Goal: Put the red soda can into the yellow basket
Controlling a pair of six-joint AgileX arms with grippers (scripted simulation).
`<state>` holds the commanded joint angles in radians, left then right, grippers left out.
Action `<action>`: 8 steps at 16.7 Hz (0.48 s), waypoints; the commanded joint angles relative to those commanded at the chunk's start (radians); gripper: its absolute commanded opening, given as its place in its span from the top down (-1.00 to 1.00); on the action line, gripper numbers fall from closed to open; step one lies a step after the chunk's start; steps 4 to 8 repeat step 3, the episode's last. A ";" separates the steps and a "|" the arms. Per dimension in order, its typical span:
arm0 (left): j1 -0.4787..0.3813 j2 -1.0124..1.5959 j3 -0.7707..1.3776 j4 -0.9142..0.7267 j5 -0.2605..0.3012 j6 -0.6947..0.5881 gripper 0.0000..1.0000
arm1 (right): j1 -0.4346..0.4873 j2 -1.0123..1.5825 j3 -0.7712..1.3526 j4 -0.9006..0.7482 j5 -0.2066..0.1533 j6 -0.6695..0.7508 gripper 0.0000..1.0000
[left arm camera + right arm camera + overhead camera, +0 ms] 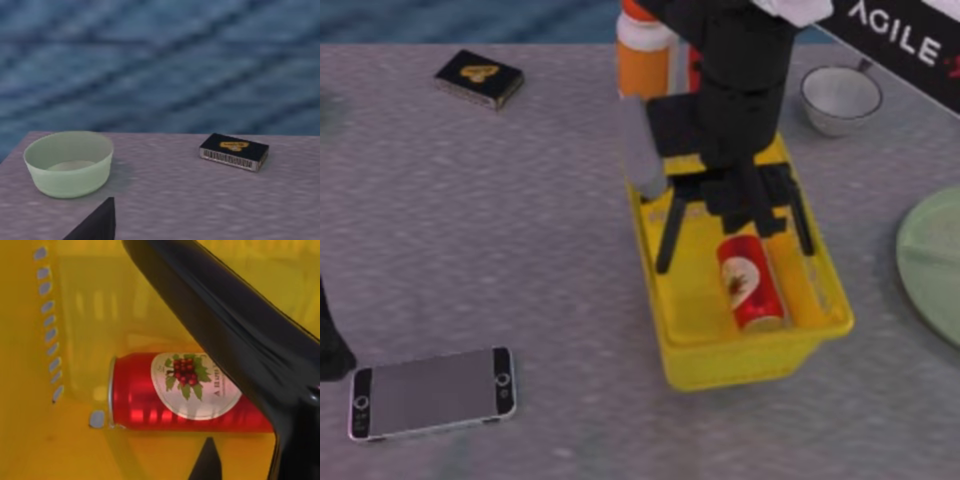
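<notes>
The red soda can (751, 283) lies on its side on the floor of the yellow basket (740, 365), near the front right wall. In the right wrist view the can (180, 392) shows its white cherry label, and the basket's slotted wall (30, 340) stands beside it. My right gripper (745, 212) hangs open just above the basket, behind the can and clear of it; one fingertip (207, 460) shows. The gripper's other finger (225, 330) crosses that view. My left arm (332, 345) is parked at the table's left edge, one fingertip (97, 225) in view.
An orange bottle with a white band (642, 55) stands behind the basket. A white bowl (840, 98) and a green plate (935, 265) are to the right. A phone (432, 392) and a black box (478, 77) lie on the left. A green bowl (69, 162) sits in the left wrist view.
</notes>
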<state>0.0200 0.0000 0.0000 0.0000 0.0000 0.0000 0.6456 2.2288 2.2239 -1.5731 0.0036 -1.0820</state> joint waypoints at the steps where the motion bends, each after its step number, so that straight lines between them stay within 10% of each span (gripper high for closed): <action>1: 0.000 0.000 0.000 0.000 0.000 0.000 -1.00 | -0.004 -0.004 0.023 -0.024 0.000 -0.005 1.00; 8: 0.000 0.000 0.000 0.000 0.000 0.000 -1.00 | -0.007 -0.008 0.039 -0.040 0.000 -0.009 1.00</action>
